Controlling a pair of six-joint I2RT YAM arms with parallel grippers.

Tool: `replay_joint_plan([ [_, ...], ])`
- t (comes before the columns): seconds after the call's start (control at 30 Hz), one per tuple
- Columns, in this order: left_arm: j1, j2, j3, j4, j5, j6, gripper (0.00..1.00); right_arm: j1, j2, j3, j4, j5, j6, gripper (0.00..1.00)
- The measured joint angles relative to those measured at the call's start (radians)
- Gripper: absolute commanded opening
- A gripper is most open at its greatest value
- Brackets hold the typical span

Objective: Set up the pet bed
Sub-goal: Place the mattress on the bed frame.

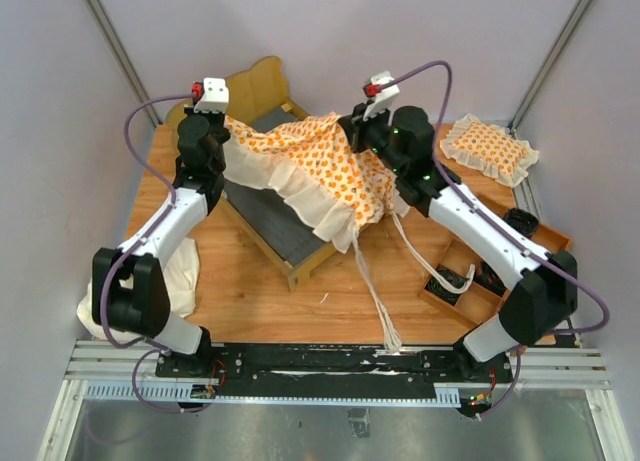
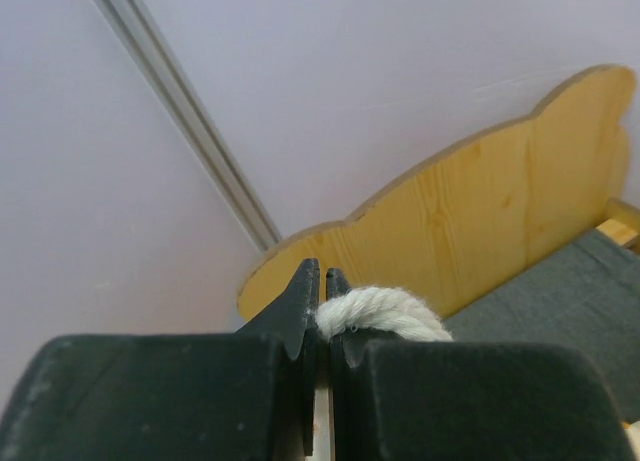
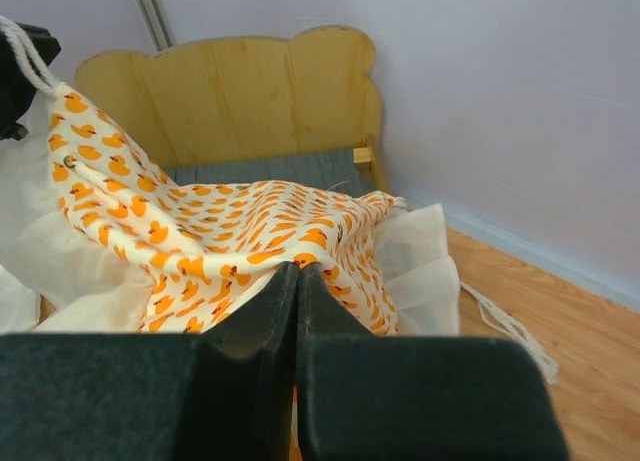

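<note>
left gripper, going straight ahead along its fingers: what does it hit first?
Probably the light-wood scalloped headboard: the left gripper, shut on a cream tie string, points at its low end. Depth is unclear, so it might pass over to the pale wall.

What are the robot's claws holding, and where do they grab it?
The left claw pinches the tie string of the cushion; the right claw pinches its orange-patterned fabric.

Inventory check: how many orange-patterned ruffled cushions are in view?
2: the large cushion draped over the bed frame; the small pillow lying apart, far right. None seems hidden.
</note>
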Motion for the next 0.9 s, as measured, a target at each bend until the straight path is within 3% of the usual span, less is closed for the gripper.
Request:
replay_joint_plan([
  [0.4, 0.022, 0.362, 0.153, 0.103, -0.182, 0.120, 0.00, 0.222, 0.322, 0.069, 0.109, 0.134, 0.106, 0.00],
  [0.73, 0.033, 0.394, 0.198, 0.253, -0.311, 0.218, 0.07, 0.238, 0.337, 0.053, 0.227, 0.211, 0.165, 0.00],
  [0.77, 0.035, 0.394, 0.198, 0.254, -0.311, 0.217, 0.08, 0.238, 0.341, 0.051, 0.231, 0.213, 0.164, 0.04],
  [0.83, 0.040, 0.394, 0.193, 0.253, -0.318, 0.212, 0.12, 0.238, 0.349, 0.051, 0.229, 0.204, 0.151, 0.24],
  [0.9, 0.046, 0.394, 0.182, 0.251, -0.332, 0.208, 0.30, 0.238, 0.351, 0.051, 0.208, 0.188, 0.129, 0.43],
])
